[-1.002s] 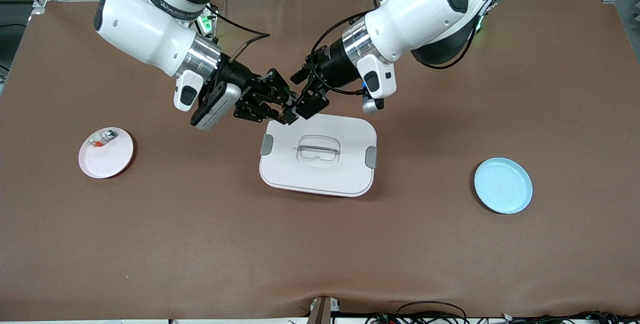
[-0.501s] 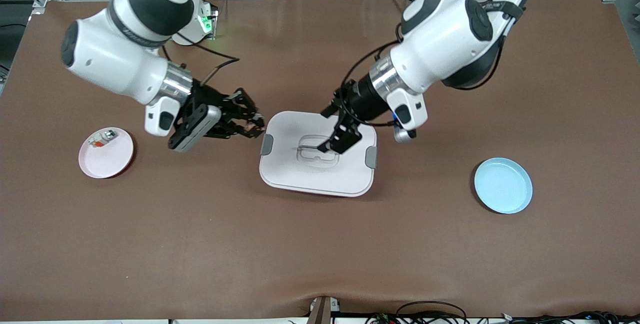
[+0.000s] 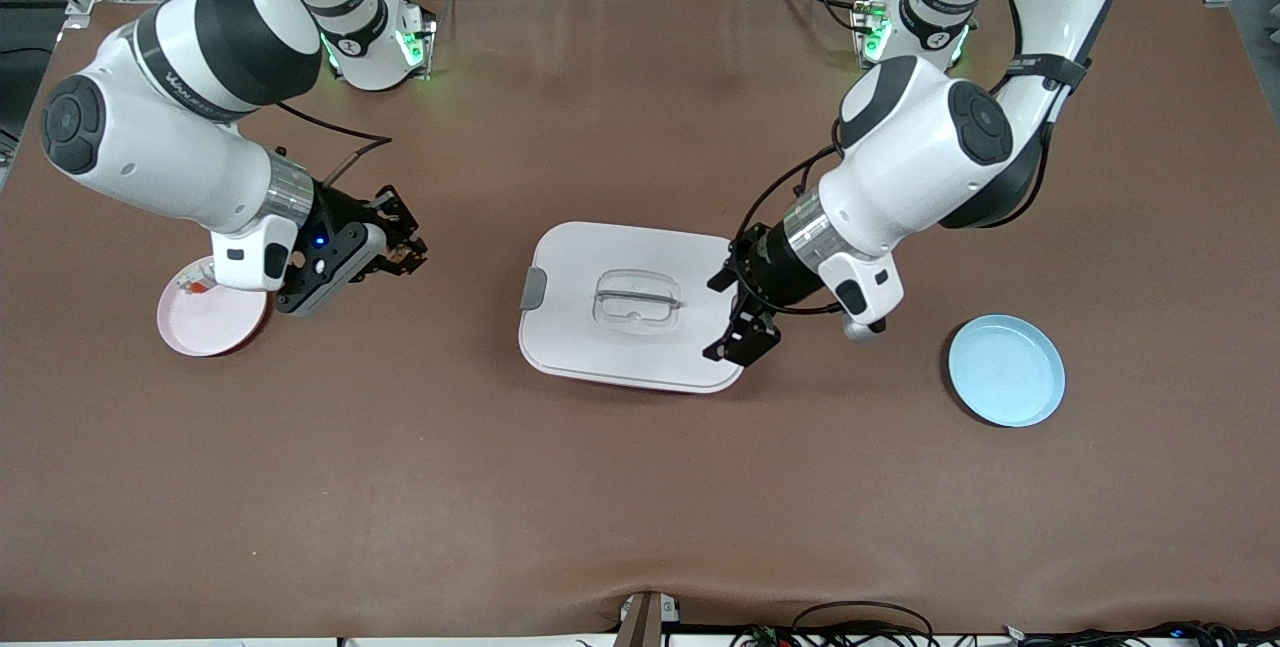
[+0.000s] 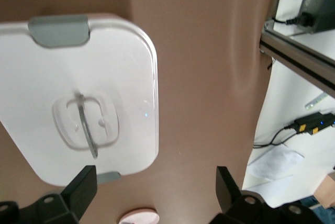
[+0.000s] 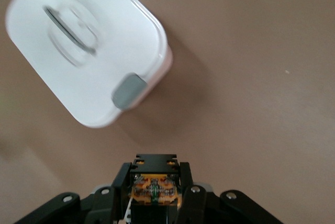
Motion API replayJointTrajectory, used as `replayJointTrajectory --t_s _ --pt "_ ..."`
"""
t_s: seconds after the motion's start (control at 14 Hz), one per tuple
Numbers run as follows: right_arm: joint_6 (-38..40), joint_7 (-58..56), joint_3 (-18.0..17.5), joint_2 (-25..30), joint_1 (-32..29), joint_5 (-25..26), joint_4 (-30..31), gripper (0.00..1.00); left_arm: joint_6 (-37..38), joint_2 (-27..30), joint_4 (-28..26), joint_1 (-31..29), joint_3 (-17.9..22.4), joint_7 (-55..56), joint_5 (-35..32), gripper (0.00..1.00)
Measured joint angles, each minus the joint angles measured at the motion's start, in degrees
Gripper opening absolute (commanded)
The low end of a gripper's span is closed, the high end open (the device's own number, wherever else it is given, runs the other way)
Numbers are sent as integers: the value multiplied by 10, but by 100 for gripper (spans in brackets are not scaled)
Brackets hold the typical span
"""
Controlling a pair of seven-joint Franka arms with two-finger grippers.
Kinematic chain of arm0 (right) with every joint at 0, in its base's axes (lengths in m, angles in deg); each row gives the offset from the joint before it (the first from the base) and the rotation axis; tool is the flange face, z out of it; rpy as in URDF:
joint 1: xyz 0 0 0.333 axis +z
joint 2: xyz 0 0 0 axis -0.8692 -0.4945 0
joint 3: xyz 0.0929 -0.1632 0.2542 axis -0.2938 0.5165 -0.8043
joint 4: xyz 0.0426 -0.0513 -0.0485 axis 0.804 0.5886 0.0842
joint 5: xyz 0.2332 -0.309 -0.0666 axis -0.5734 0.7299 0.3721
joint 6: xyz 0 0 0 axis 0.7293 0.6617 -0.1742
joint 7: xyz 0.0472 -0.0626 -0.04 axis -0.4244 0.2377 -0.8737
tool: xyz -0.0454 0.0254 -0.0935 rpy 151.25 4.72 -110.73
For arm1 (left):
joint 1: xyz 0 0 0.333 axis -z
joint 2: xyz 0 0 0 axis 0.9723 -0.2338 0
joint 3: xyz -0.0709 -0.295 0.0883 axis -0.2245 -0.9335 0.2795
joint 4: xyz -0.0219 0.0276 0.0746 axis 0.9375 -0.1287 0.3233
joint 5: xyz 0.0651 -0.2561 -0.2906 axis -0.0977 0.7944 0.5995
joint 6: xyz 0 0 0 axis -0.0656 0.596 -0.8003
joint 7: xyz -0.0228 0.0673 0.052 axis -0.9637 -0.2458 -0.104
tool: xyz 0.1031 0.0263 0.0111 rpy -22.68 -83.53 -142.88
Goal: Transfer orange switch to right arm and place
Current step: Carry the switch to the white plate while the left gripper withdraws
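The orange switch [image 5: 155,188], a tiny black block with an orange middle, is clamped between the fingers of my right gripper [image 5: 155,182]. That right gripper [image 3: 408,252] hangs shut on it over the bare table, between the pink plate [image 3: 205,327] and the white lidded box [image 3: 600,347]. My left gripper [image 3: 722,319] is open and empty over the box's edge at the left arm's end. In the left wrist view the two black fingertips [image 4: 84,185] stand wide apart around my left gripper [image 4: 155,192], above brown table beside the box [image 4: 125,77].
The pink plate carries a small whitish piece with a red part [image 3: 195,282], partly covered by my right wrist. A blue plate [image 3: 1007,370] lies toward the left arm's end. The box lid has a clear recessed handle [image 3: 637,299]. The pink plate's rim [image 4: 138,217] shows in the left wrist view.
The two grippers, close together above the box's rim a second ago, have drawn apart. The right one carried the switch toward the pink plate. The left one swung across the box toward the blue plate.
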State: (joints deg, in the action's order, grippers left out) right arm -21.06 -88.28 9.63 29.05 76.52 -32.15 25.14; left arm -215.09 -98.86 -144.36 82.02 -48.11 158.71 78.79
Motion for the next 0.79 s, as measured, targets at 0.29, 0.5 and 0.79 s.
replayJointTrajectory --t_s 0.29,0.5,0.79 --pt "17 -125 1 3 -47 63 11 0 1 2 -31 -43 0 -87 -6 100" --pt "15 -223 2 4 -95 83 27 0 1 12 -53 -72 0 -178 -7 100" --pt "-58 -387 2 9 -164 86 93 0 3 33 -91 -116 1 -334 -7 100"
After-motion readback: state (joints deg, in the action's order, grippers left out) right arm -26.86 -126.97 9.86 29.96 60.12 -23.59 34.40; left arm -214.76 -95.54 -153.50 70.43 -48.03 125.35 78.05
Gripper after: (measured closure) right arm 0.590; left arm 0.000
